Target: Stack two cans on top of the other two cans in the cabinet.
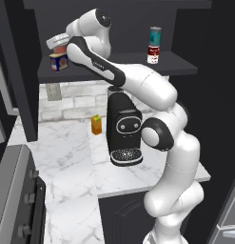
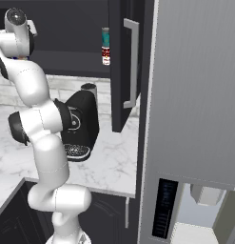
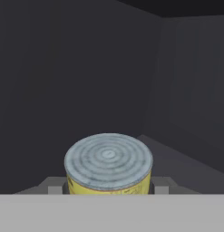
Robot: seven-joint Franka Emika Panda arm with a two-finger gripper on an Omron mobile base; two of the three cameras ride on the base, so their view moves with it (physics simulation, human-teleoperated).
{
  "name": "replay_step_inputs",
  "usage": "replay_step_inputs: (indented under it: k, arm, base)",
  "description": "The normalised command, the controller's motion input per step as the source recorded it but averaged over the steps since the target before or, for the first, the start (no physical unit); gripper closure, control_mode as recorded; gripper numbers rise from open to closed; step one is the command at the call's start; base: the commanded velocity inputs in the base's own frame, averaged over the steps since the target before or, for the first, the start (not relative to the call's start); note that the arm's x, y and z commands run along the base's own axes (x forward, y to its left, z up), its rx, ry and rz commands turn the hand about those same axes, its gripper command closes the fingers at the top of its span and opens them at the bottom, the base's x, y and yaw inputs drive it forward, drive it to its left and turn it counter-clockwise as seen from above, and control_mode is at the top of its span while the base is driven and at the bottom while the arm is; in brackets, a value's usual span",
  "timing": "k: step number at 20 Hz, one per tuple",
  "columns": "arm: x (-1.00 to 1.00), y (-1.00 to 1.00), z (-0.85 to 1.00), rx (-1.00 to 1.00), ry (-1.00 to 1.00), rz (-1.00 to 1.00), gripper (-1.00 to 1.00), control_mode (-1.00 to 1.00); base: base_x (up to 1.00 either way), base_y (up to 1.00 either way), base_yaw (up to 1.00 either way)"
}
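The cabinet's shelf (image 1: 128, 67) carries two stacks. At the right, the slim teal can (image 1: 155, 35) stands on the red-and-white can (image 1: 153, 54); both also show in the right base view as the teal can (image 2: 105, 36) and the red-and-white can (image 2: 106, 55). At the left, my gripper (image 1: 59, 44) is shut on the small red-orange can (image 1: 62, 49), directly over the squat blue tin (image 1: 58, 62); whether the two touch I cannot tell. In the hand view the held can (image 3: 108, 158) shows its ringed silver top between my grey fingers (image 3: 53, 186).
A black coffee machine (image 1: 123, 129) stands on the marble counter (image 1: 66, 152) under the shelf, with an orange carton (image 1: 96, 125) beside it. The open cabinet door (image 2: 122, 66) and a tall grey fridge (image 2: 195, 95) are at the right. A stove front (image 1: 16, 200) is lower left.
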Motion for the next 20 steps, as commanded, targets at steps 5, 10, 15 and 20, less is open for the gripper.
replay_step_inputs:
  k: [5, 10, 15, 20]
  arm:
    - [0.00, 0.06, 0.00, 0.00, 0.00, 0.00, 1.00, -1.00]
    - [0.00, 0.07, 0.00, 0.00, 0.00, 0.00, 1.00, -1.00]
    - [0.00, 0.03, 0.00, 0.00, 0.00, 0.00, 1.00, -1.00]
    - [0.03, 0.00, 0.00, 0.00, 0.00, 0.00, 1.00, -1.00]
  base:
    - [0.00, 0.00, 0.00]
    - [0.00, 0.00, 0.00]
    - [0.00, 0.00, 0.00]
    - [0.00, 0.00, 0.00]
